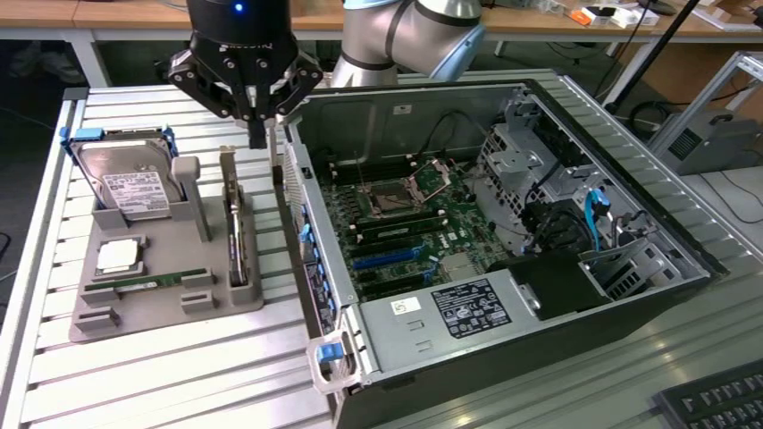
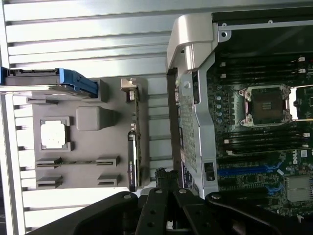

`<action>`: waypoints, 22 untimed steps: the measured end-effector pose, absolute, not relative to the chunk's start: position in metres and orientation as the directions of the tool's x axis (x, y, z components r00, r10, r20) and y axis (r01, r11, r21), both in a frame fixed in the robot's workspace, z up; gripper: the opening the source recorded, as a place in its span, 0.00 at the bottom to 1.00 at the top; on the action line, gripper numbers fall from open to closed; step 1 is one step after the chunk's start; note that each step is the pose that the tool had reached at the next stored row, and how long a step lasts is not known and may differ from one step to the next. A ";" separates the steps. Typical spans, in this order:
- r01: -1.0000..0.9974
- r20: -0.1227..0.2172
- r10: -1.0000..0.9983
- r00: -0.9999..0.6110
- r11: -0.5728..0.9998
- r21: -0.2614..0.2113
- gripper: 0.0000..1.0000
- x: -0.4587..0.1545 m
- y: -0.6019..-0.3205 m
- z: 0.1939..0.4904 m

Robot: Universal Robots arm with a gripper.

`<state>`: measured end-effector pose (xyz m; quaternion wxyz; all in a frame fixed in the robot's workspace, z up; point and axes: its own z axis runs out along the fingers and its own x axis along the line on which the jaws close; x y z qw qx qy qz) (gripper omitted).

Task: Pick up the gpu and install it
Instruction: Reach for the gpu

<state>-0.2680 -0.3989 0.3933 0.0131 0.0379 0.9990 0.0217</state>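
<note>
The pincer is closed to a narrow point with nothing between its fingertips. In the exterior view it hangs over the gap between the grey holder and the open computer case, close to the far end of the gpu but not touching it.

The gpu stands on its long edge in a slot along the side of the holder nearest the case, its silver bracket end toward the arm. In the wrist view the card shows edge-on, and the closed pincer sits just beside it, between the card and the case's silver side wall.

The holder rests on the slatted metal surface and carries other parts, well apart from the pincer:
- a hard drive in a blue carrier, upright at the end nearest the arm
- a square processor chip lying flat
- a narrow RAM stick in its groove

The case lies on its side with its panel off, so the motherboard is exposed – its processor socket sits empty, and blue expansion slots run across the board below it
</note>
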 end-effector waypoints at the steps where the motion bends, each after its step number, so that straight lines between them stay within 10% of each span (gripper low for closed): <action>1: 0.075 -0.024 0.076 -0.997 0.996 0.044 0.11 -0.268 -0.399 0.393; 22: 0.075 -0.024 0.076 -0.997 0.996 0.044 0.11 -0.276 -0.399 0.393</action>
